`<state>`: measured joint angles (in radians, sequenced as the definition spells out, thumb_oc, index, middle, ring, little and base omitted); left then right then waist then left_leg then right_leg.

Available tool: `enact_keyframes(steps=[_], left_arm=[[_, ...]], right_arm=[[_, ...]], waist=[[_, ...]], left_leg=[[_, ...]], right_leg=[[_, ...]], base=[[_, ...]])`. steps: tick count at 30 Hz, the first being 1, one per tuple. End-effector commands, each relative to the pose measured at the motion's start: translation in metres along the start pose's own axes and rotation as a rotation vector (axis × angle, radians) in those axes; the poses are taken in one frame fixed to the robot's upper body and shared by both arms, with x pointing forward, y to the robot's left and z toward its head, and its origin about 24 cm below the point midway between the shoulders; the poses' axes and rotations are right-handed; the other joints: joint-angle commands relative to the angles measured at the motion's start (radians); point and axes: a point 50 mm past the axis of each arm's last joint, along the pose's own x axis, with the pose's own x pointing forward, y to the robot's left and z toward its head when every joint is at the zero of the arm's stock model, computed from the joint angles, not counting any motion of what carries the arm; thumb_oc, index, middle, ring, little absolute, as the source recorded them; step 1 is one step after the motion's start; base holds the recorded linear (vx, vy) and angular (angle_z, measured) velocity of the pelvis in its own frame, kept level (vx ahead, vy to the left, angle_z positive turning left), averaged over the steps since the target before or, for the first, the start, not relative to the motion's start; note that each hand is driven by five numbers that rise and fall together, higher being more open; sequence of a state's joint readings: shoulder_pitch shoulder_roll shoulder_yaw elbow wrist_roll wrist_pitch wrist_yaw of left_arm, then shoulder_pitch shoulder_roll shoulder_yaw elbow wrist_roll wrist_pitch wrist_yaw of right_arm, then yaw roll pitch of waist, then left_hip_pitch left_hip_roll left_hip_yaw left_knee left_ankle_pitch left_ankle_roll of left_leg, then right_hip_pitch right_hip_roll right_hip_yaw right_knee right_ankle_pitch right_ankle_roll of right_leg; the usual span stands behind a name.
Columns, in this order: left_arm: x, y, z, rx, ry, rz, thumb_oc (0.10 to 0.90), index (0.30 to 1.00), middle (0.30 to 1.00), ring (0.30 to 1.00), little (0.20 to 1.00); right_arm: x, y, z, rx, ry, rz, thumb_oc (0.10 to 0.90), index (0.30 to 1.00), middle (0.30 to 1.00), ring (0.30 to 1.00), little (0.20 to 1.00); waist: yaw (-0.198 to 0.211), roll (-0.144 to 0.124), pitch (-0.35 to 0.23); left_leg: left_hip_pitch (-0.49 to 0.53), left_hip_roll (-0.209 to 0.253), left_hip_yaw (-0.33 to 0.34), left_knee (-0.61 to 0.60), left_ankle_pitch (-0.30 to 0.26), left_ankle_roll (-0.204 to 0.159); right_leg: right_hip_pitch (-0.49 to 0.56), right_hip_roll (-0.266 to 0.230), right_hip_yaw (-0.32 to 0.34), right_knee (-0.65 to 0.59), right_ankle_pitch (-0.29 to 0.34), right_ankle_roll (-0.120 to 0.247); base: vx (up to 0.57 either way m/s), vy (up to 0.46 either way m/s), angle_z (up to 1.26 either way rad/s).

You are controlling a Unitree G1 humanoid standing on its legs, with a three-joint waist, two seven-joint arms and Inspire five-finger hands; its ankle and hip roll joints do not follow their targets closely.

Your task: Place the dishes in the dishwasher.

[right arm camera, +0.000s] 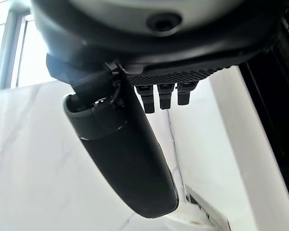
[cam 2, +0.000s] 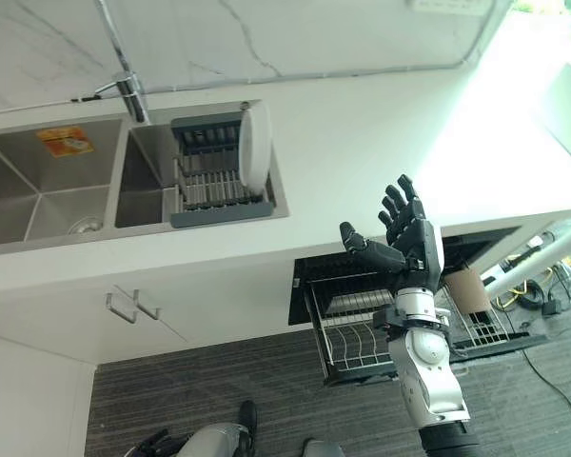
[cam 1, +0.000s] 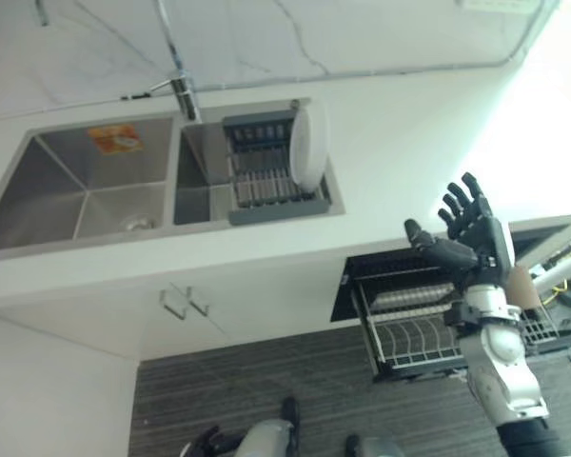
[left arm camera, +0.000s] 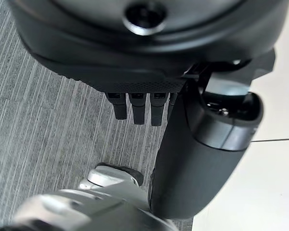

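Above the open dishwasher, the right robot hand (cam 1: 471, 238) is raised with fingers straight and spread and thumb held apart; it holds nothing. Its own wrist view shows the same splayed, unloaded state. The round white plate (cam 1: 310, 145) stands on edge at the right end of the dark grey dish rack (cam 1: 266, 171), which sits in the right basin of the stainless steel double sink (cam 1: 76, 190), well apart from the hand. The step in hand appears to be the reach toward that plate, with nothing yet loaded; the task is judged to be at its start.

The next move calls for carrying the hand across the white counter (cam 2: 381, 143) to the rack, closing the fingers on the plate's upper rim, lifting it clear of the rack's wires, then lowering it between the tines of the pulled-out wire dishwasher basket (cam 2: 362, 333) below the counter edge. Whether that basket already holds any dish cannot be told from these views.

The left robot hand (left arm camera: 139, 108) hangs low over the floor, its fingers relaxed and free of any object.

A chrome tap (cam 1: 176, 90) rises behind the sink against a white marbled wall. White cabinet doors with metal handles (cam 1: 186, 303) lie under the sink, and the floor (cam 1: 266, 390) is grey striped carpet. Bright daylight washes the counter's right side.
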<state>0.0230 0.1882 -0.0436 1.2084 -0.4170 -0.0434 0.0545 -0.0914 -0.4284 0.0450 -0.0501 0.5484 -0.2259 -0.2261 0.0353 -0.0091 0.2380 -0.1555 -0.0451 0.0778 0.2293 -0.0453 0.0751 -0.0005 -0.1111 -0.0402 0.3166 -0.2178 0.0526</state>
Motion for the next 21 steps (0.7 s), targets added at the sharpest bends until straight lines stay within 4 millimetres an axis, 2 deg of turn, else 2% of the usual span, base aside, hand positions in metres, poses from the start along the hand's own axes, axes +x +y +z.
enact_keyframes(steps=[1, 4, 6, 10, 11, 13, 14, 18, 21], left_arm=[[-0.006, 0.006, -0.026, 0.084, 0.056, 0.004, 0.8, 0.9, 0.9, 0.9, 0.9], [-0.005, 0.009, -0.023, 0.112, 0.055, 0.002, 0.8, 0.9, 0.9, 0.9, 0.9], [-0.005, 0.011, -0.022, 0.114, 0.053, 0.006, 0.8, 0.9, 0.9, 0.9, 0.9], [-0.006, 0.014, -0.025, 0.097, 0.057, 0.018, 0.8, 0.9, 0.9, 0.9, 0.9], [-0.005, 0.013, -0.023, 0.09, 0.055, 0.022, 0.8, 0.9, 0.9, 0.9, 0.9], [-0.005, 0.011, -0.022, 0.094, 0.056, 0.025, 0.8, 0.9, 0.9, 0.9, 0.9], [-0.005, 0.009, -0.022, 0.118, 0.066, 0.02, 0.8, 0.9, 0.9, 0.9, 0.9], [-0.006, 0.01, -0.027, 0.124, 0.082, 0.03, 0.8, 0.9, 0.9, 0.9, 0.9], [-0.005, 0.014, -0.024, 0.072, 0.067, 0.051, 0.8, 0.9, 0.9, 0.9, 0.9]], right_arm=[[0.011, 0.008, 0.062, 0.023, -0.353, 0.041, 0.8, 0.9, 0.9, 0.9, 0.9], [0.011, 0.008, 0.065, 0.031, -0.381, 0.032, 0.8, 0.9, 0.9, 0.9, 0.9], [0.011, 0.008, 0.067, 0.04, -0.398, 0.028, 0.8, 0.9, 0.9, 0.9, 0.9], [0.015, 0.016, 0.072, 0.104, -0.439, 0.048, 0.8, 0.9, 0.9, 0.9, 0.9], [0.016, 0.018, 0.072, 0.123, -0.442, 0.054, 0.8, 0.9, 0.9, 0.9, 0.9], [0.018, 0.019, 0.072, 0.187, -0.433, 0.04, 0.8, 0.9, 0.9, 0.9, 0.9], [0.019, 0.017, 0.072, 0.213, -0.421, 0.026, 0.8, 0.9, 0.9, 0.9, 0.9], [0.025, 0.025, 0.074, 0.22, -0.409, 0.056, 0.8, 0.9, 0.9, 0.9, 0.9], [0.032, 0.027, 0.078, 0.23, -0.407, 0.084, 0.8, 0.9, 0.9, 0.9, 0.9]], waist=[[-0.012, 0.009, -0.066], [-0.016, 0.011, -0.07], [-0.011, 0.009, -0.072], [0.026, 0.002, -0.074], [0.032, 0.001, -0.073], [0.024, -0.001, -0.075], [0.017, -0.005, -0.078], [0.01, -0.011, -0.074], [0.003, -0.025, -0.076]], left_leg=[[-0.046, 0.021, -0.086, 0.071, -0.066, -0.048], [-0.023, 0.011, -0.08, 0.071, -0.082, -0.033], [-0.013, 0.008, -0.07, 0.071, -0.091, -0.028], [0.012, 0.023, -0.005, 0.071, -0.113, -0.025], [0.012, 0.029, 0.006, 0.071, -0.114, -0.026], [0.006, 0.024, -0.007, 0.071, -0.115, -0.022], [0.007, 0.002, -0.028, 0.071, -0.116, -0.022], [0.017, -0.019, -0.048, 0.071, -0.12, -0.024], [0.045, -0.005, -0.011, 0.071, -0.126, -0.041]], right_leg=[[0.026, -0.021, 0.005, -0.017, 0.132, 0.104], [0.016, -0.03, 0.004, -0.017, 0.185, 0.109], [0.01, -0.035, -0.012, -0.017, 0.196, 0.111], [-0.001, -0.07, -0.134, -0.017, 0.233, 0.121], [-0.001, -0.065, -0.148, -0.017, 0.229, 0.12], [-0.015, -0.01, -0.131, -0.017, 0.178, 0.114], [-0.04, 0.028, -0.119, -0.017, 0.148, 0.096], [-0.089, 0.056, -0.109, -0.017, 0.126, 0.073], [-0.101, 0.045, -0.121, -0.017, 0.11, 0.06]], base=[[0.14, 0.18, -0.08], [0.09, 0.12, -0.23], [0.05, 0.084, -0.22], [0.02, 0.045, -0.55], [-0.01, -0.006, -1.08], [0.04, -0.016, -0.61], [0.09, -0.029, -0.15], [0.08, -0.091, 0.16], [0.07, -0.133, 0.37]])
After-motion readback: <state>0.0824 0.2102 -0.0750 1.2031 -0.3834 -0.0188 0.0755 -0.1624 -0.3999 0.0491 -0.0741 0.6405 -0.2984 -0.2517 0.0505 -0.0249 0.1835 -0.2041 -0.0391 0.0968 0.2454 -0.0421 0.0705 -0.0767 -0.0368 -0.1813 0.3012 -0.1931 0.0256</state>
